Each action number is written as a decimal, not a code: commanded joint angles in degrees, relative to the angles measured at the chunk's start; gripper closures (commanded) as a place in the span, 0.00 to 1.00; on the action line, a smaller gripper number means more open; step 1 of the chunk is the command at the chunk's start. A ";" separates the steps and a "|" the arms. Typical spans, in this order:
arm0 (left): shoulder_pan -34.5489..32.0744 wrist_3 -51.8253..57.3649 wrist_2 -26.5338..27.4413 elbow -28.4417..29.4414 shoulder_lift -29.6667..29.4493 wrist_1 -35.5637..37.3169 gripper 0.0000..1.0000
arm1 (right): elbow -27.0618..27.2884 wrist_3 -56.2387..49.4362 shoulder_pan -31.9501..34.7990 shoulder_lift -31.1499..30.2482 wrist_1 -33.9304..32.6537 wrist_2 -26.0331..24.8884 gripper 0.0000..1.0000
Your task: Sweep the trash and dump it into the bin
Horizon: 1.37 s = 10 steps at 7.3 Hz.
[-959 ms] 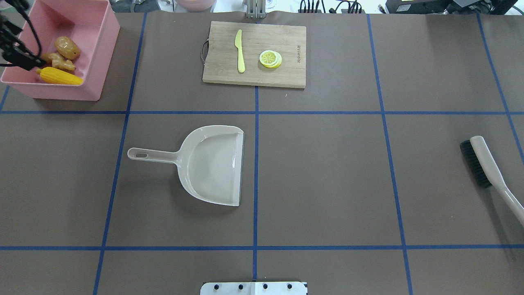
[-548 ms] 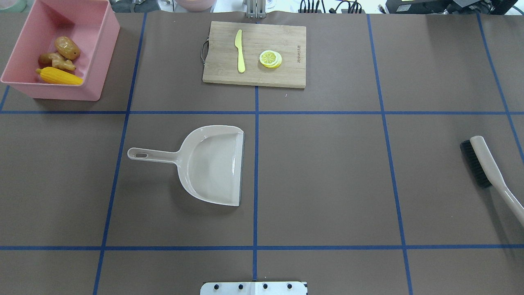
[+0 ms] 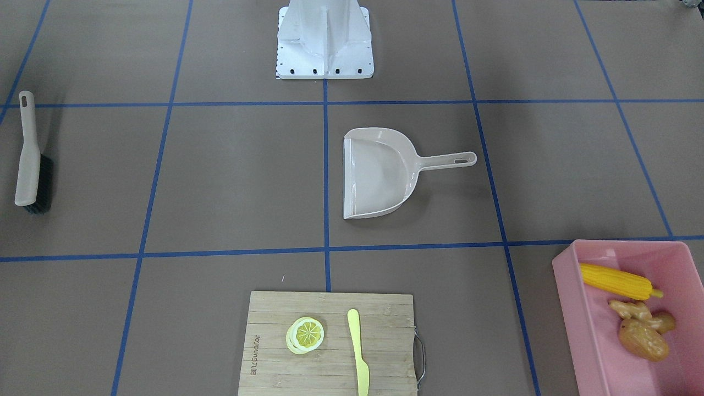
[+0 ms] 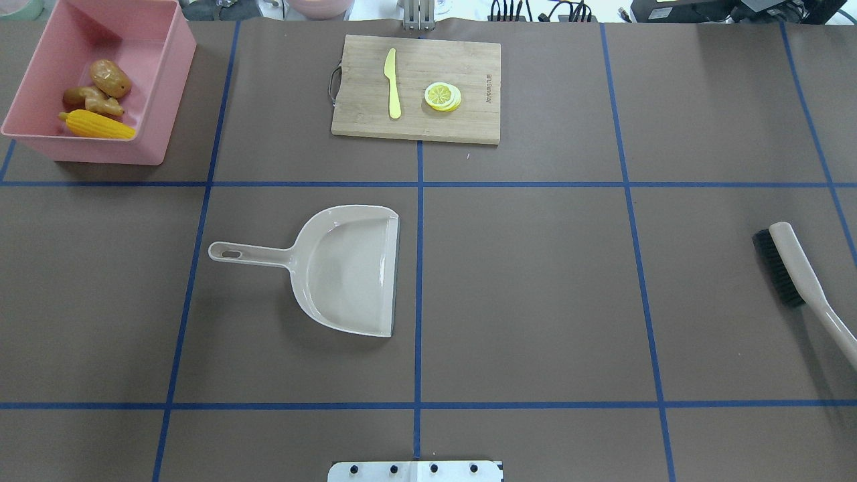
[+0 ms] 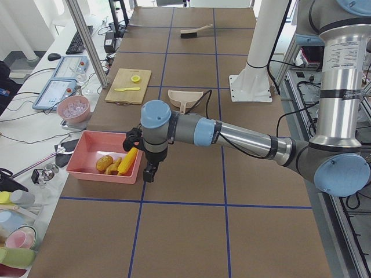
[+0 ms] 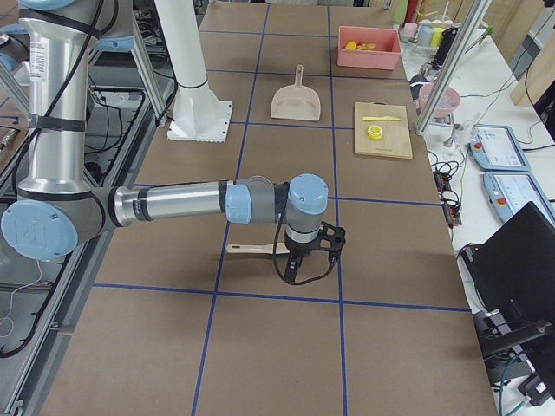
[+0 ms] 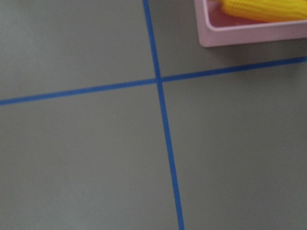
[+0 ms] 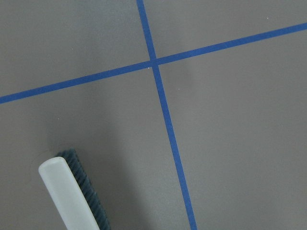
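The pink bin sits at the far left corner of the table. Inside it lie the trash pieces: a yellow corn cob, a tan ginger root and a brown potato. My left gripper shows only in the exterior left view, hanging beside the bin's near side; it is open. My right gripper shows only in the exterior right view, over the brush, and it is open too. The left wrist view catches a bin corner with the corn.
A beige dustpan lies empty mid-table, handle pointing left. The brush lies at the right edge. A wooden cutting board at the back holds a yellow knife and lemon slices.
One second ago my left gripper hung over the bin's left edge in the overhead view. It has since gone out of that view to the left. Nothing else moved.
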 commanded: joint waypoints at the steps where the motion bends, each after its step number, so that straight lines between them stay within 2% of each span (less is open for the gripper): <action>1: -0.14 -0.12 -0.01 0.89 0.75 0.37 0.02 | 0.44 0.01 0.08 0.09 0.00 0.38 0.00; 4: -0.32 -0.03 0.07 0.62 -2.31 -0.07 0.02 | 0.10 -0.08 0.00 0.09 0.09 0.47 0.00; 8: -0.32 -0.03 -0.01 -1.40 -2.41 -0.25 0.02 | 0.36 -1.04 0.00 1.14 0.18 -1.10 0.00; 9: -0.32 -0.03 -0.01 -1.58 -2.41 -0.25 0.02 | 0.54 -1.22 0.00 1.49 1.22 -1.81 0.00; 10: -0.32 -0.03 0.07 -1.49 -2.41 -0.25 0.02 | 0.54 -2.52 0.00 1.32 4.97 -2.16 0.00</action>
